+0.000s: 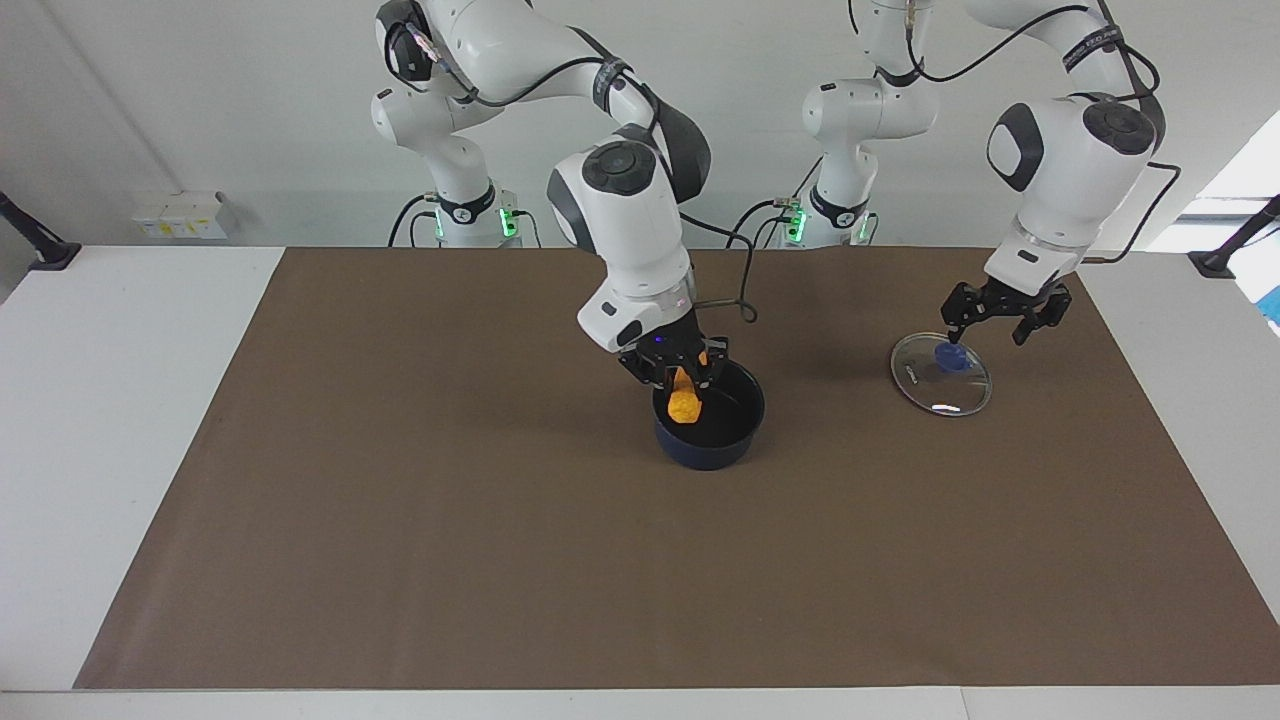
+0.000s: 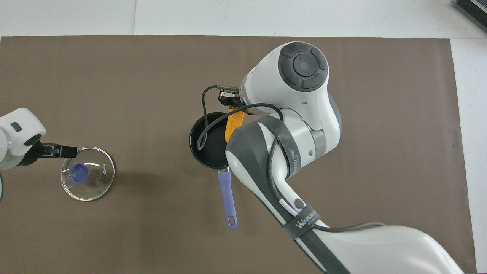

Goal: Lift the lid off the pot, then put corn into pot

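You have: one pot [image 1: 708, 428], one lid [image 1: 940, 374], one corn [image 1: 684, 401], two tools — left tool [image 1: 1003, 316], right tool [image 1: 676, 375].

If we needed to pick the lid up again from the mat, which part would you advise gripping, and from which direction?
Grip the blue knob at the centre of the lid, coming straight down from above. The lid lies flat on the mat, so its thin rim offers no purchase, while the knob stands up. The open left gripper is now well above it and off to one side.
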`<state>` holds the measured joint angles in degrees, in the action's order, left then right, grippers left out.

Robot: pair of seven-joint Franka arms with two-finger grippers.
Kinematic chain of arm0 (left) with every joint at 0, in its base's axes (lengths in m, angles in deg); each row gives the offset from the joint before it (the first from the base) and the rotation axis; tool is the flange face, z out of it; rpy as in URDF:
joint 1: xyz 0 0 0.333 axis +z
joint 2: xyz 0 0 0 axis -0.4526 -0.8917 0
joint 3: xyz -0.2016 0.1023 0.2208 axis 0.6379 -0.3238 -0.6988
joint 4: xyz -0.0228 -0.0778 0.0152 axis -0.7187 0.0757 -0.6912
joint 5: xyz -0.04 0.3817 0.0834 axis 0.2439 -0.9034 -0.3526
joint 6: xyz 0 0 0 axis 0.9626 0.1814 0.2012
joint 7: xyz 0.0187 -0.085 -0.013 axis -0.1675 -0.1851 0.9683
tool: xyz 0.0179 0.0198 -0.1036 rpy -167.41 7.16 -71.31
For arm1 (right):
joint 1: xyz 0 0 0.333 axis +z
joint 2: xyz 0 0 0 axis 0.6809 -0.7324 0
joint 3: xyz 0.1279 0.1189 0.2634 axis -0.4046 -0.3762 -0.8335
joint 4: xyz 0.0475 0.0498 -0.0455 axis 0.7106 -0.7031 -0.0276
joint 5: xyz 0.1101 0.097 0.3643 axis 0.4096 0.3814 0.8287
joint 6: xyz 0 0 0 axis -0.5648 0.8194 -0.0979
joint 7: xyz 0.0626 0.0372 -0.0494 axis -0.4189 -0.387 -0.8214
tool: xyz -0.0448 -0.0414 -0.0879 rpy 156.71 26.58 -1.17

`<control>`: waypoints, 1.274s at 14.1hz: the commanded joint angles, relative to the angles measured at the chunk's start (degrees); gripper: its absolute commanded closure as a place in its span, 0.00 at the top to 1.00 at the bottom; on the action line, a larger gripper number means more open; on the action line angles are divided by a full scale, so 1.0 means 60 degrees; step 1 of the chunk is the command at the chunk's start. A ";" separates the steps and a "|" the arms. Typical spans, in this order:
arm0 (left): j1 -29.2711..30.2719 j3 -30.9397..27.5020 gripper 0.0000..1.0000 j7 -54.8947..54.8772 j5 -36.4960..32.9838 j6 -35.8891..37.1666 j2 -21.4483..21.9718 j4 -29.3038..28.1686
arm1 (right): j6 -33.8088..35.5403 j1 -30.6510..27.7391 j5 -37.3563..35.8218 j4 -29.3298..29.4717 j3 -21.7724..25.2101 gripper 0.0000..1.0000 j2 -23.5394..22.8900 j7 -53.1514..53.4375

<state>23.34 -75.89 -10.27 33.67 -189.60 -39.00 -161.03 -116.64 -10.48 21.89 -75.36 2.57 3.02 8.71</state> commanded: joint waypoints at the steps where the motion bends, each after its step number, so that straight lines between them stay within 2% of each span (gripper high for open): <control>1: -0.0342 -0.0111 1.00 0.0009 0.0211 0.1279 -0.0596 0.1541 | -0.0298 0.0103 0.0026 0.0193 -0.0024 0.02 -0.0421 0.0108; 5: -0.0591 -0.0096 1.00 -0.0020 0.0211 0.3110 -0.1476 0.3754 | -0.0651 0.0118 0.0085 -0.0027 -0.0024 0.06 -0.0524 0.0020; 6: -0.0563 -0.0081 1.00 -0.0050 0.0226 0.3462 -0.1477 0.4020 | -0.0665 0.0147 0.0085 -0.0128 -0.0024 0.12 -0.0553 0.0020; 8: -0.0548 -0.0067 1.00 -0.0093 0.0343 0.3962 -0.1419 0.4285 | -0.1030 0.0206 0.0099 -0.0508 -0.0024 0.15 -0.0538 -0.0024; 10: -0.0577 -0.0096 1.00 -0.0341 0.0401 0.4111 -0.1288 0.4331 | -0.1104 0.0235 0.0157 -0.0670 -0.0024 0.27 -0.0509 -0.0184; 12: -0.0519 -0.0111 1.00 -0.0518 0.0401 0.4081 -0.1228 0.4242 | -0.1207 0.0264 0.0158 -0.0788 -0.0024 0.29 -0.0523 -0.0185; 14: -0.0504 -0.0111 1.00 -0.0504 0.0401 0.4081 -0.1126 0.4111 | -0.1280 0.0264 0.0158 -0.0905 -0.0024 0.36 -0.0509 -0.0214; 17: -0.0548 -0.0125 1.00 -0.0475 0.0401 0.4067 -0.1096 0.4037 | -0.1456 0.0279 0.0216 -0.0993 -0.0039 0.55 -0.0465 -0.0200; 18: -0.0562 -0.0125 1.00 -0.0475 0.0401 0.4052 -0.1096 0.4037 | -0.1442 0.0279 0.0217 -0.0994 -0.0039 0.66 -0.0465 -0.0185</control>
<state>20.60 -76.01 -12.42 35.44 -165.98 -46.34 -136.34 -123.45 -8.72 21.89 -79.76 2.56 -0.51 8.58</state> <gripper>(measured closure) 0.000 0.480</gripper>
